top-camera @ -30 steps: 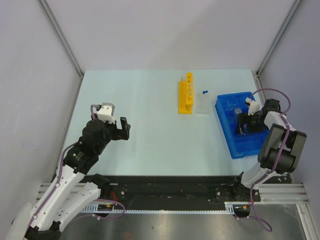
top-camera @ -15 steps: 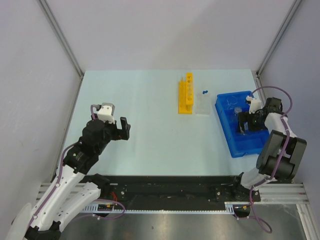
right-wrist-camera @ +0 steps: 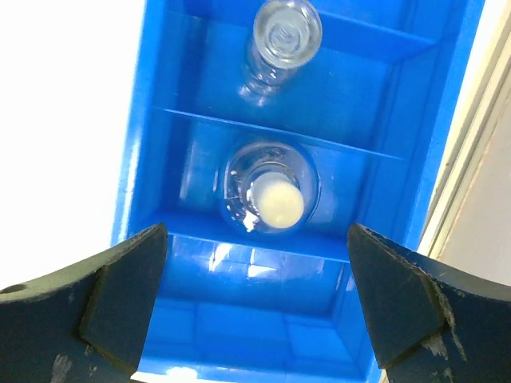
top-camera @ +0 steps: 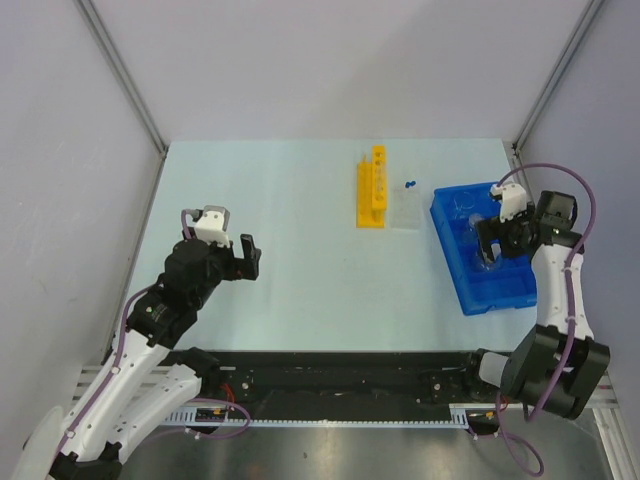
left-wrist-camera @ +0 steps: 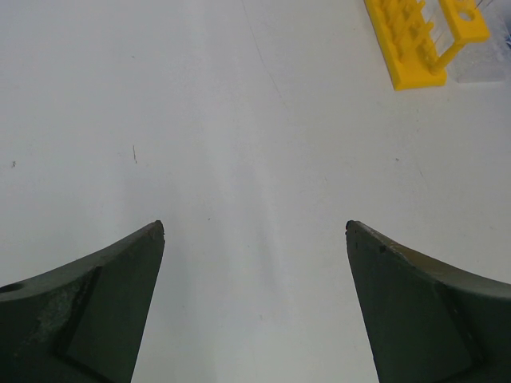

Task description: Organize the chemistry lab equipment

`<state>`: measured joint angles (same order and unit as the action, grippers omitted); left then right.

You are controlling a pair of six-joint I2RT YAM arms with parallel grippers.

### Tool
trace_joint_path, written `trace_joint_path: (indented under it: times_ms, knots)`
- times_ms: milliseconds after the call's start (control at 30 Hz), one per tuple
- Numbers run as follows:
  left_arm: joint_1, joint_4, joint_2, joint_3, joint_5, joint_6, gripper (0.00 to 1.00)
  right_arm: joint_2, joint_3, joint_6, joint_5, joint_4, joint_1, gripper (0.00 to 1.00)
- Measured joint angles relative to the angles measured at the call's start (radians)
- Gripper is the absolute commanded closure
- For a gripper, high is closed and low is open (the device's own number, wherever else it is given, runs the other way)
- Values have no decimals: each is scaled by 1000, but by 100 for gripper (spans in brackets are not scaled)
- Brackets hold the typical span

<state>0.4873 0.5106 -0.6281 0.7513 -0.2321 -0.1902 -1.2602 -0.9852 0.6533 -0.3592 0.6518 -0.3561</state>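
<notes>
Your right gripper [right-wrist-camera: 255,231] hangs jaws apart over the blue compartmented bin [right-wrist-camera: 375,104]. The small clear flask with white stopper [right-wrist-camera: 275,199] stands untouched just below it, and the small clear beaker [right-wrist-camera: 286,32] is one compartment farther. Left gripper [left-wrist-camera: 255,231] is also apart, over the desk [left-wrist-camera: 239,120], with the yellow holed tube rack [left-wrist-camera: 415,40] well beyond.

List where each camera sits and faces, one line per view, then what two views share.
Top external: fixed above and behind the arm bases, looking down on the pale table; the left arm and right arm show.
Left wrist: looks forward and down across the table between the dark fingers of the open left gripper; yellow holed tube rack at top right.
Right wrist: looks down into the blue compartmented bin, at a small clear flask with white stopper, between the fingers of the open right gripper.
Shared: top and left wrist both show the rack.
</notes>
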Motion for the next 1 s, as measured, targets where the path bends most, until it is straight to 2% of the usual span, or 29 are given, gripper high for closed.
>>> trace_joint_path:
  times_ms: [200, 333, 467, 600, 1000]
  knots:
    - [0, 0, 0, 0, 0, 0, 0, 114, -11, 31, -42, 84, 74, 3]
    - [0, 0, 0, 0, 0, 0, 0, 105, -11, 8, -68, 131, 155, 16]
    - [0, 0, 2, 0, 0, 0, 0, 57, -10, -38, -64, 145, 211, 24]
    - [0, 0, 7, 0, 0, 0, 0, 1, 7, -74, -24, 123, 224, 31]
    - [0, -1, 7, -2, 1, 0, 0, -131, 61, -147, 57, 29, 246, 68]
